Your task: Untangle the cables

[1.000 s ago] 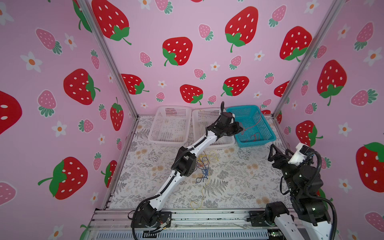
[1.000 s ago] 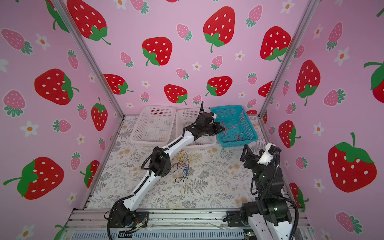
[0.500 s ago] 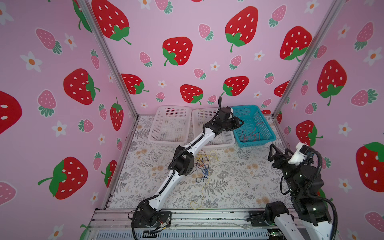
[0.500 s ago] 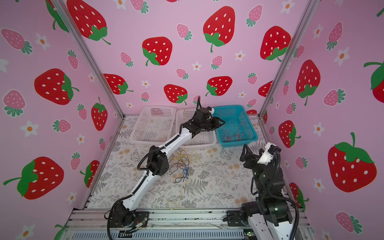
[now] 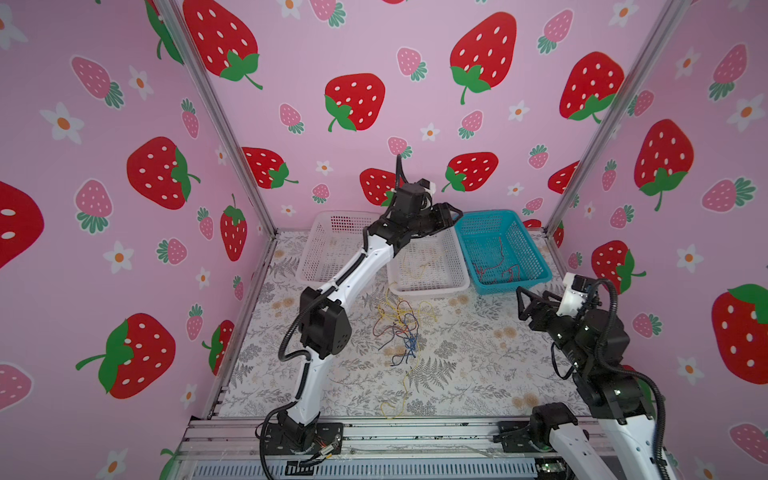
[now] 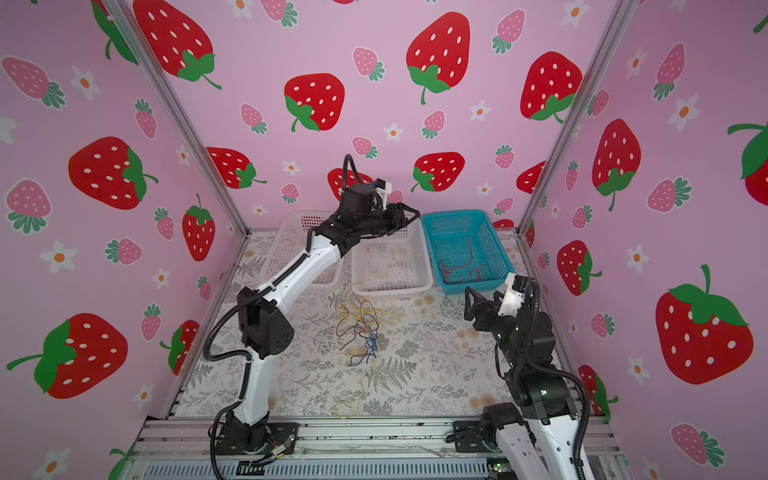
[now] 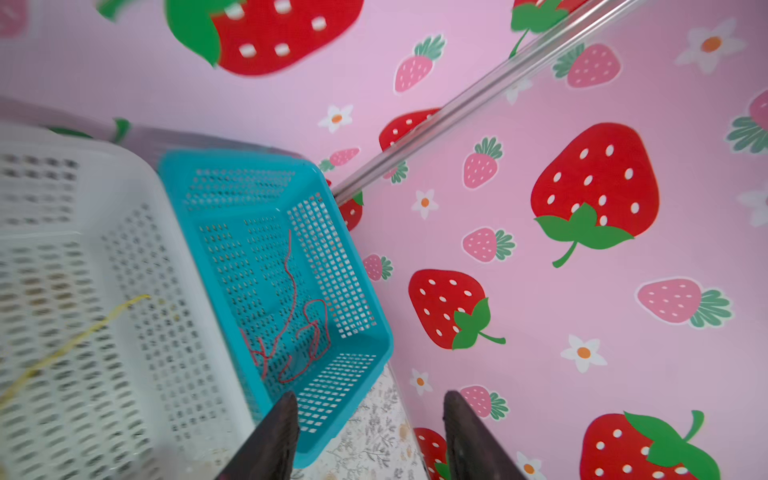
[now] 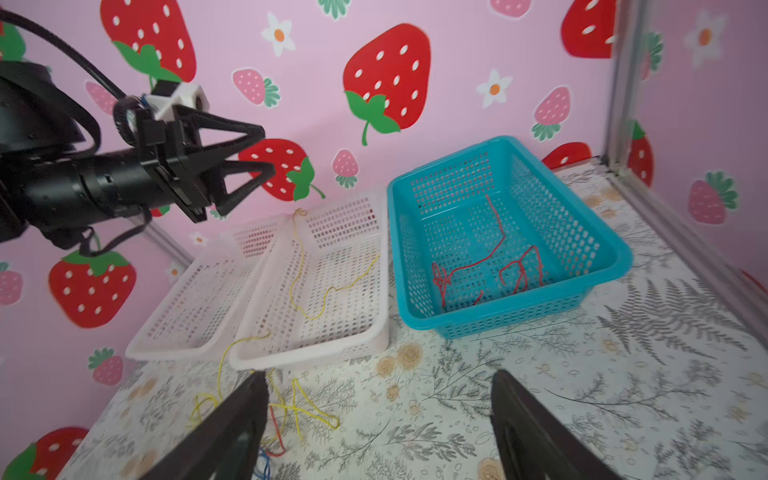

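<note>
Red cables [image 7: 291, 316] in teal basket [image 7: 232, 157], tangle [image 5: 399, 328] outside left wrist view; left end effector [image 7: 370, 397], right end effector [image 8: 378, 374] agape, empty.

The table [image 5: 478, 374] is covered by a pale cloth printed with ferns and flowers. Three baskets stand in a row along its far edge. The left white basket [image 5: 324, 245] and the middle white basket [image 5: 432, 286] are just beside each other, and the blue basket [image 5: 515, 286] stands at right, slightly angled. Near the middle of the cloth lies a knot of cables [image 5: 399, 328] in yellow, red and blue. A yellow cable [image 5: 401, 395] trails from it toward the front edge.
</note>
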You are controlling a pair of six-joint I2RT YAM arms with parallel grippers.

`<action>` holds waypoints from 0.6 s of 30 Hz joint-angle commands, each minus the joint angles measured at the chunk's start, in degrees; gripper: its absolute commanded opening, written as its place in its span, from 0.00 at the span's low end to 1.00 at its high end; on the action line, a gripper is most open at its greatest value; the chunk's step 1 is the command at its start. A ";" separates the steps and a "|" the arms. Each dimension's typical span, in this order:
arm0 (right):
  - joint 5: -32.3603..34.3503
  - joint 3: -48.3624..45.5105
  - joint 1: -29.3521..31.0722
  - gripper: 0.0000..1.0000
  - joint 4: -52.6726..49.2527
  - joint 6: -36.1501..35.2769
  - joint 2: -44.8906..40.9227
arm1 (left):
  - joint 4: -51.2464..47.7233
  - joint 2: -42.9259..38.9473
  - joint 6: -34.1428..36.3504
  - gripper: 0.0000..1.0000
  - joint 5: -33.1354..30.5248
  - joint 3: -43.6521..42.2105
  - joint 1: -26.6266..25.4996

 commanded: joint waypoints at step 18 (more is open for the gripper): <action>0.85 -7.92 32.52 0.80 22.42 -4.89 20.30 | -14.46 -47.65 16.92 0.69 -9.20 -53.96 2.89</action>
